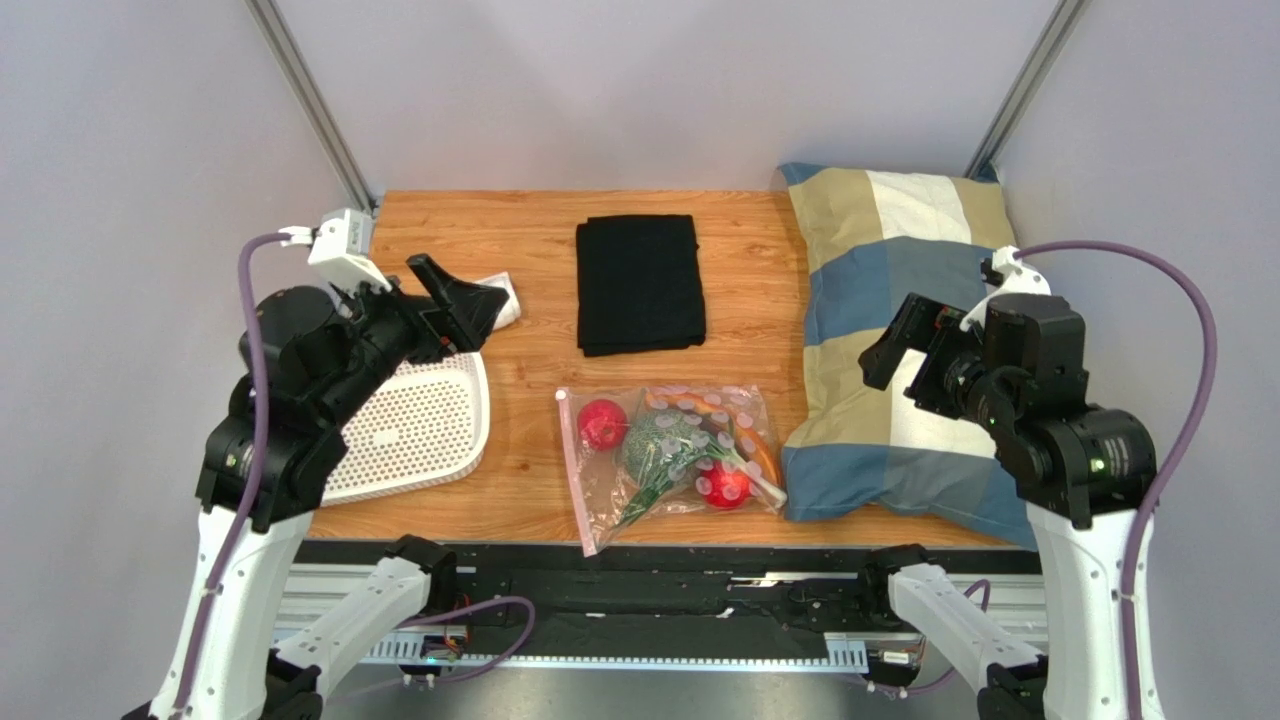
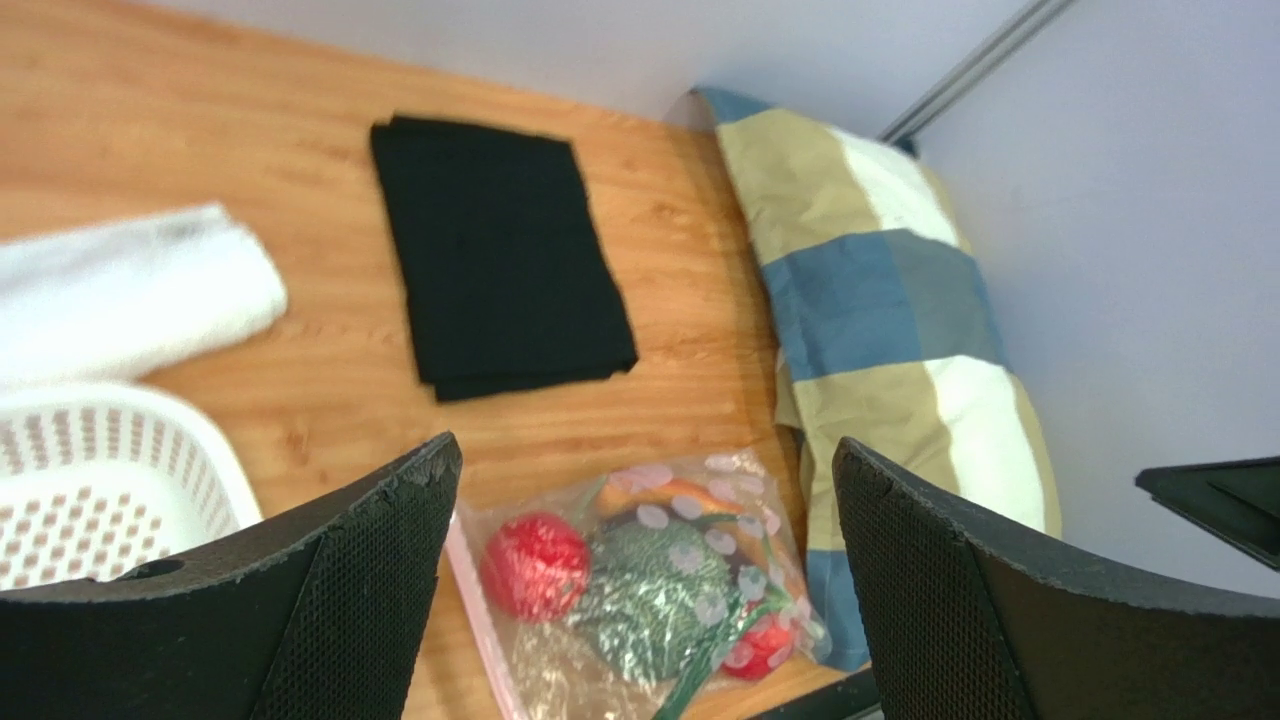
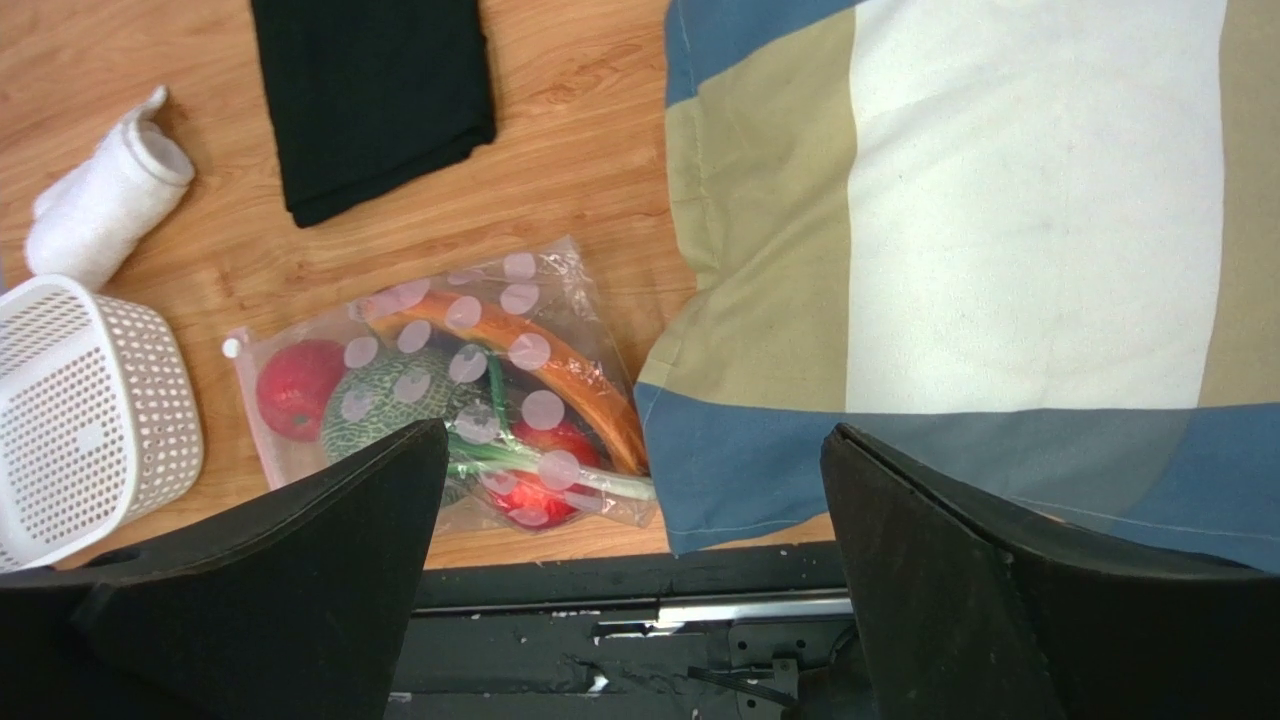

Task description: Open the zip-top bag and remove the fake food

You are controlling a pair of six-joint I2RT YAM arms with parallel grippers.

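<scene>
Newbie: so where does this one stand? The left gripper (image 2: 646, 458) is spread wide with nothing in it, up over the far corner of the basket (image 1: 413, 428), by the towel (image 2: 135, 293). The right gripper (image 3: 634, 438) is the same deal, jaws apart and nothing held, hanging over the pillow (image 1: 902, 255).

Regular: yep, both bare and well apart from the bag (image 1: 669, 458). It lies flat at the near edge of the counter (image 1: 526, 360), between the basket and the pillow, just beside the pillow. The zip strip (image 1: 576, 473) runs down its left side. Looks shut to me, can't swear to it. All the food (image 1: 661, 443) is inside: two red fruits, a green bunch, an orange piece.

Newbie: so step one hasn't even begun?

Regular: that's my read. Opening the bag is the step in hand, and nothing's out yet. My guess for the next move is that both grippers come down to the strip side, one to each layer, and pull them apart. The left one is nearer that edge. It's thin, crinkly film lying flat on wood, so the pinch has to go low and catch a single layer, or it'll just drag the whole bag around. The cloth (image 1: 642, 282) sits farther back, so it shouldn't get in the way.
</scene>
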